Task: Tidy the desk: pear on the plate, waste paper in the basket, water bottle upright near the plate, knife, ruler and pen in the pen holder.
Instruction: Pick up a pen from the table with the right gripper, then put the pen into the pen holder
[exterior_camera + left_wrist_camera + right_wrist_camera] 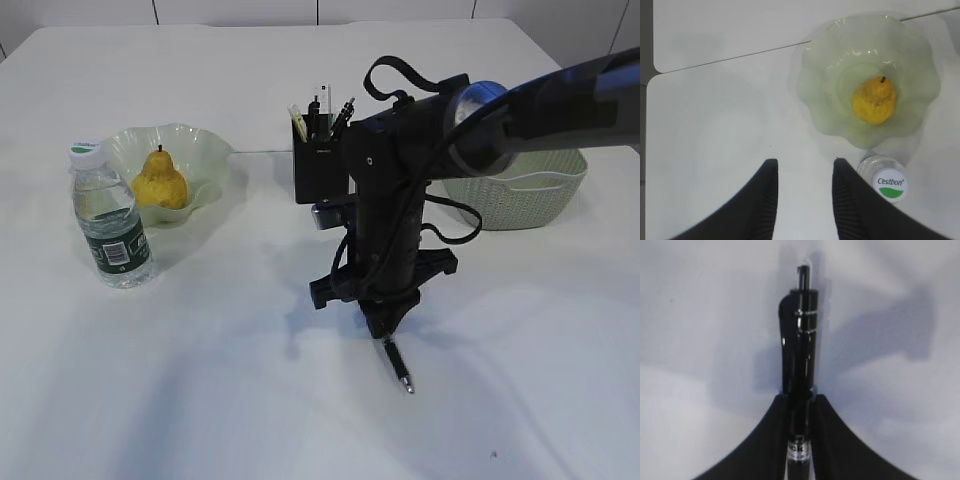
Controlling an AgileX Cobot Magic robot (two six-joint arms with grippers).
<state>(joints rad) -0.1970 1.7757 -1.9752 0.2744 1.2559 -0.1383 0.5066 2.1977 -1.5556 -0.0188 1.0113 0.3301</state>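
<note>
My right gripper (385,333) points down at the table's middle and is shut on a black pen (398,365), whose tip reaches the table surface; the wrist view shows the pen (801,330) clamped between the jaws (801,399). The yellow pear (160,180) lies in the pale green plate (205,150). The water bottle (110,220) stands upright next to the plate. The black pen holder (318,165) holds several items. My left gripper (802,167) is open and empty above the table, beside the bottle cap (890,187) and the pear (874,100).
A pale green woven basket (520,195) stands at the right behind my right arm. The table's back edge runs behind the plate (920,65).
</note>
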